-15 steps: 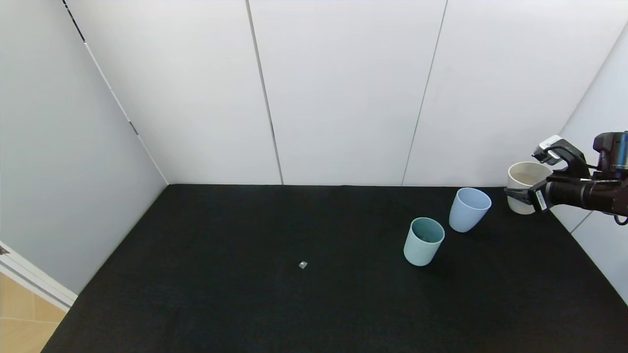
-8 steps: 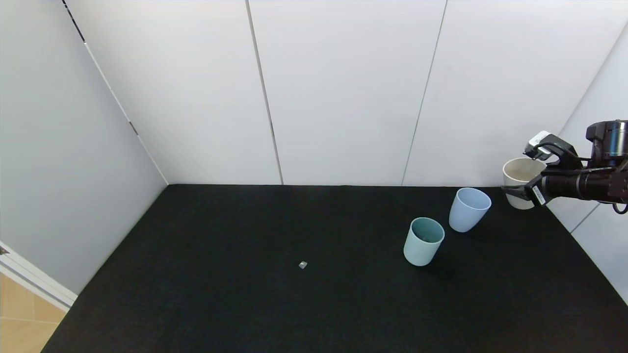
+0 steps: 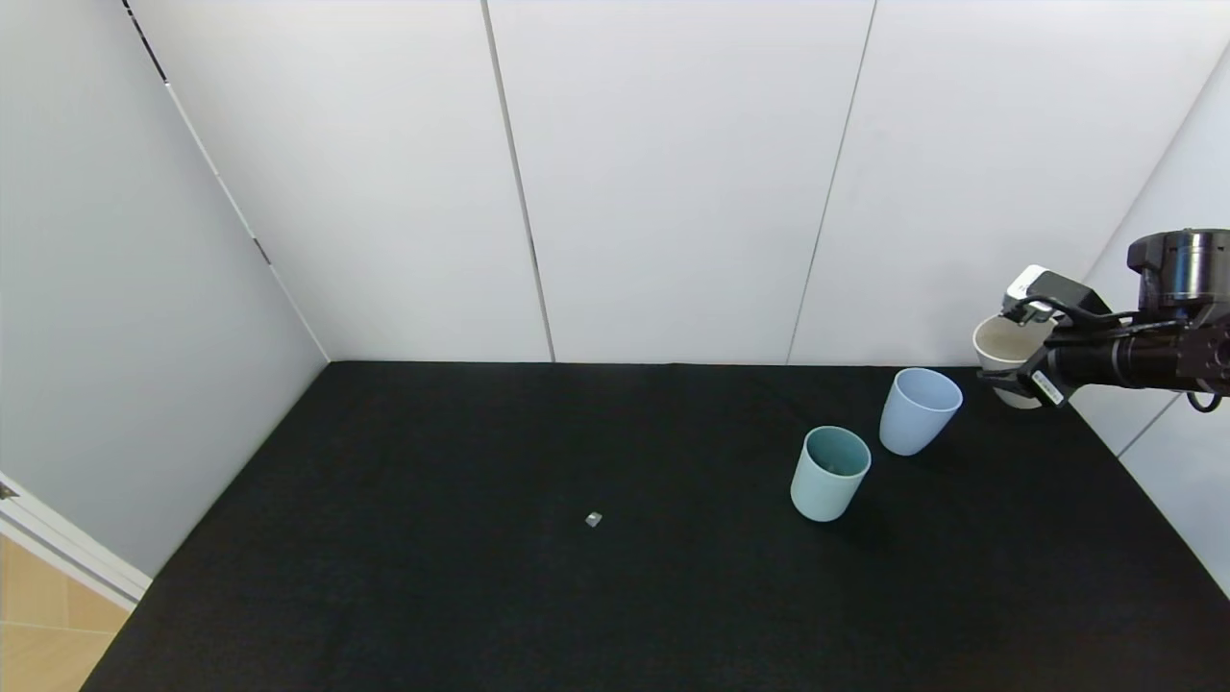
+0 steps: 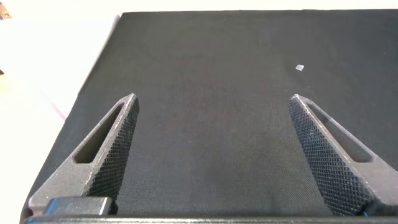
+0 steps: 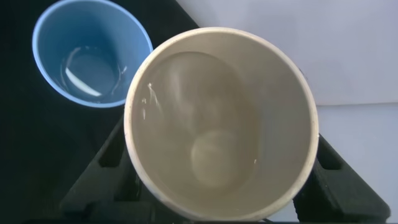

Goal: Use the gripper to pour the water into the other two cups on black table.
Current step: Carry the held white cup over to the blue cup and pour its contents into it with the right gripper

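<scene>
My right gripper (image 3: 1009,383) is shut on the cream-white cup (image 3: 1004,351) and holds it above the black table (image 3: 480,538) at the far right, just right of the periwinkle blue cup (image 3: 918,411). The teal-green cup (image 3: 829,473) stands in front of and left of the blue one. In the right wrist view the cream cup (image 5: 221,118) fills the picture with water (image 5: 214,162) in its bottom, and the blue cup (image 5: 92,53) beyond it holds a little water. My left gripper (image 4: 213,102) is open over bare black cloth and is outside the head view.
White panel walls (image 3: 673,173) close the table at the back and both sides; the right wall is close behind the held cup. A small pale scrap (image 3: 593,519) lies mid-table and shows in the left wrist view (image 4: 300,67).
My right gripper has kept the cream cup above the table and carried it slightly left toward the blue cup. The other two cups have not moved.
</scene>
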`<state>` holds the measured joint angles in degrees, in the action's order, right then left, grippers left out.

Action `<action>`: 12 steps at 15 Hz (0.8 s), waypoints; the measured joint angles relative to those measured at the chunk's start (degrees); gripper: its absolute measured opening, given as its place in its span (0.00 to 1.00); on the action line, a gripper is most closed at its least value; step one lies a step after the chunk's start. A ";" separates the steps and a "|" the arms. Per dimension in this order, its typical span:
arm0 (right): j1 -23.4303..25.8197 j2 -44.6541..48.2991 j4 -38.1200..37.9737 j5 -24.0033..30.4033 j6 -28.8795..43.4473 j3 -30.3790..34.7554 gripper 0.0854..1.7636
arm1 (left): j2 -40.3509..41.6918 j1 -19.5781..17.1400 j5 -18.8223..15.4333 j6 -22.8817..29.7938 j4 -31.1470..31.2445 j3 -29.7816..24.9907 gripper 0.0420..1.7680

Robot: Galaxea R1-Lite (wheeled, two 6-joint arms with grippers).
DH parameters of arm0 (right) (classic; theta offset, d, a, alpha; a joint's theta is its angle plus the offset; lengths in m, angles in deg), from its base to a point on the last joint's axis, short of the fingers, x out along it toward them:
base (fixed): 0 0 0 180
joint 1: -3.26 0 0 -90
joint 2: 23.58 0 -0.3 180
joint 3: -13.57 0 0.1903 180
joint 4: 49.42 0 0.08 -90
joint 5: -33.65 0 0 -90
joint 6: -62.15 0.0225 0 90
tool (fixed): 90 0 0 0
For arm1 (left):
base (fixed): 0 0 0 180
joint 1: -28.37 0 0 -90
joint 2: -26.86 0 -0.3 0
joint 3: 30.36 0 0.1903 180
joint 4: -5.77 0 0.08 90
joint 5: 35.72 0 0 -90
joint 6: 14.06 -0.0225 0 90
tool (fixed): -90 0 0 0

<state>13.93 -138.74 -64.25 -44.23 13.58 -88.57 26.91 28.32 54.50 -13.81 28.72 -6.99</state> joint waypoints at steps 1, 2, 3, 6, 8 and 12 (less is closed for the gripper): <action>-0.28 0.01 -0.10 -0.74 -0.71 -0.05 0.73 | 0.00 0.00 0.02 0.00 0.00 0.00 0.97; -0.65 0.01 -0.11 -1.46 -1.34 -0.07 0.73 | 0.00 0.00 0.00 0.00 0.00 0.00 0.97; -1.05 0.01 -0.13 -2.32 -2.10 -0.05 0.73 | 0.00 0.00 0.00 0.00 0.00 0.00 0.97; -2.27 -0.02 -0.40 -4.73 -4.00 0.00 0.73 | 0.00 0.00 0.00 0.00 0.00 0.00 0.97; -2.90 -0.07 -1.21 -6.23 -5.51 0.04 0.73 | 0.00 0.00 0.00 -0.02 0.00 0.00 0.97; -4.14 -0.16 -1.40 -8.46 -7.85 0.06 0.73 | 0.00 0.00 0.00 -0.02 0.00 0.00 0.97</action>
<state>9.78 -138.90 -65.65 -52.69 5.73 -88.51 26.91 28.32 54.50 -13.84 28.72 -6.99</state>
